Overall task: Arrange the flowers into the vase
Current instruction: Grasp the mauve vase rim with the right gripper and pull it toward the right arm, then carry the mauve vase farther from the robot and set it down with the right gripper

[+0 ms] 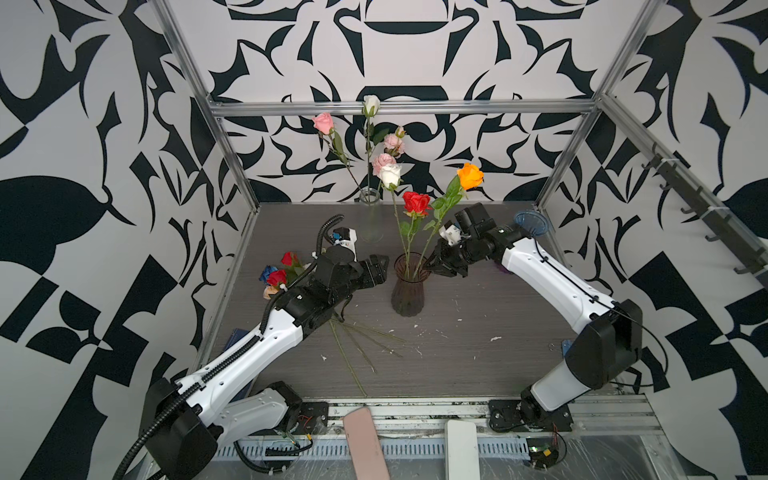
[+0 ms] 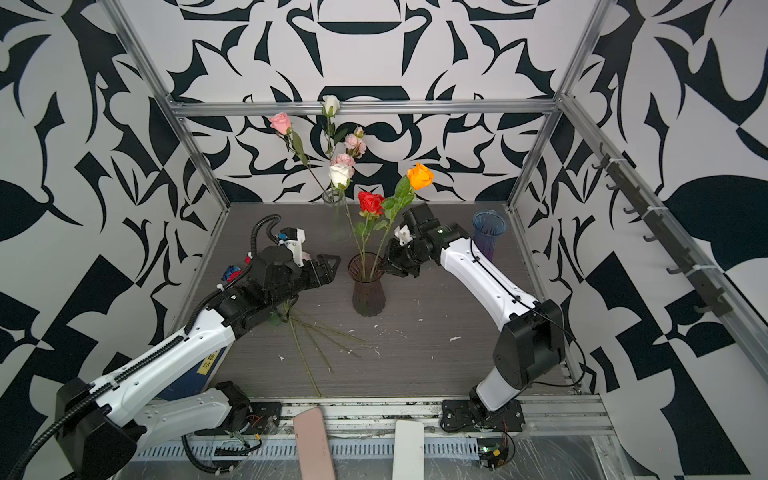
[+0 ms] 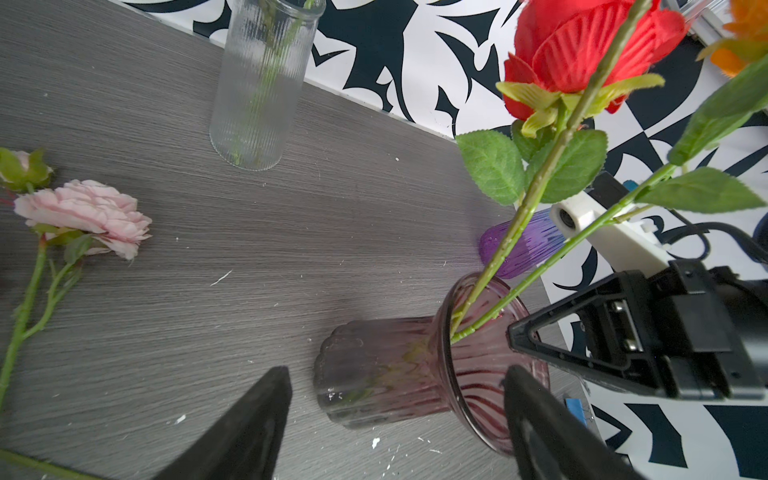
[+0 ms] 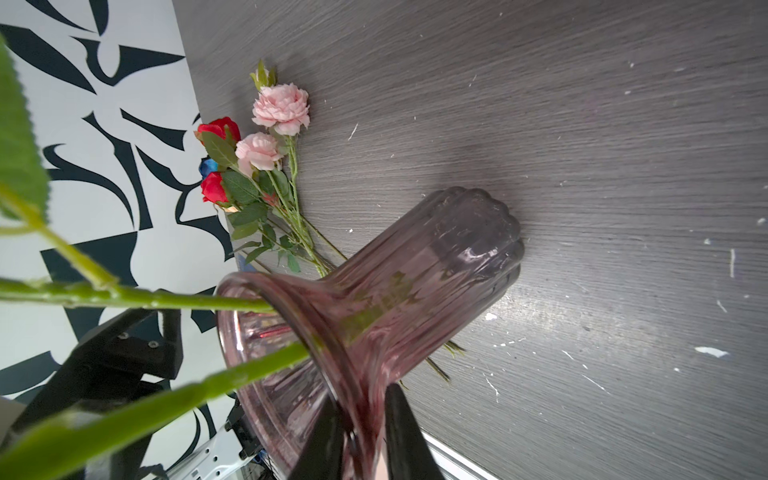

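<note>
A ribbed purple-pink glass vase (image 1: 408, 291) (image 2: 367, 291) stands mid-table. It holds a white rose (image 1: 390, 175), a red rose (image 1: 416, 203) and an orange rose (image 1: 470, 175). My right gripper (image 1: 432, 266) (image 4: 361, 399) is shut on the vase's rim (image 4: 332, 374), one finger inside and one outside. My left gripper (image 1: 382, 270) (image 3: 397, 374) stands open just left of the vase, touching nothing. More flowers (image 1: 280, 274) (image 4: 257, 166), red, pink and blue, lie in a pile at the table's left edge, partly hidden under my left arm.
A clear ribbed glass vase (image 1: 371, 220) with pink and white blooms stands at the back. A blue and purple vase (image 2: 489, 232) stands at the back right, beyond the main vase. Bare green stems (image 1: 357, 345) fan across the table in front of my left arm.
</note>
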You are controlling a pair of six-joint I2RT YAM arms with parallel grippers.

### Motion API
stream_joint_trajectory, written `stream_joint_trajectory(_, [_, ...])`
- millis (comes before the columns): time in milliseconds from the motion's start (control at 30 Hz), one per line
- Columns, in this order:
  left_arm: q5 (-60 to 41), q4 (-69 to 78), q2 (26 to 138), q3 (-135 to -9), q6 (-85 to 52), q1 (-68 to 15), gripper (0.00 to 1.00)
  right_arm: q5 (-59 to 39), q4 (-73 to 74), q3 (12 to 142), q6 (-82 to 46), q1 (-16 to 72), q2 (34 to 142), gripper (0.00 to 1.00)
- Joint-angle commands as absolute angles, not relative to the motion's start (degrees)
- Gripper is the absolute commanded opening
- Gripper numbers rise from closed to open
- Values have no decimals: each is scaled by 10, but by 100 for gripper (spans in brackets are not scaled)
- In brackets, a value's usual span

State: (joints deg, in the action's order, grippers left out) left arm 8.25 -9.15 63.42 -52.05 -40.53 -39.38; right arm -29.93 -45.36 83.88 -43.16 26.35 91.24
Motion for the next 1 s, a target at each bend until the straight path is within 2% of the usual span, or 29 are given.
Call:
stream_joint_trajectory(0, [94,-82,637,-523,-408,-392,84,-280,-476,863,-418,266,911,14])
stream_joint_trajectory(67, [95,-85,636,-524,-407,-392,84,-282,-476,868,-418,267,915,8])
stream_joint_trajectory(167, [97,-91,632,-523,-405,-392,84,-281,-475,883,-413,266,920,4])
stream_joint_trajectory(500, [106,-112,609,-518,-402,-392,84,-257,-533,998,-365,207,959,0])
stream_joint_trajectory(767, [111,-127,589,-514,-396,-392,84,-259,-581,1158,-342,123,1059,0])
stream_joint_trajectory(800, [111,-131,587,-515,-395,-392,87,-259,-590,1180,-337,118,1073,0])
stream_joint_trajectory(967, [114,-153,566,-515,-377,-390,89,-226,-684,1362,-292,88,1185,0])
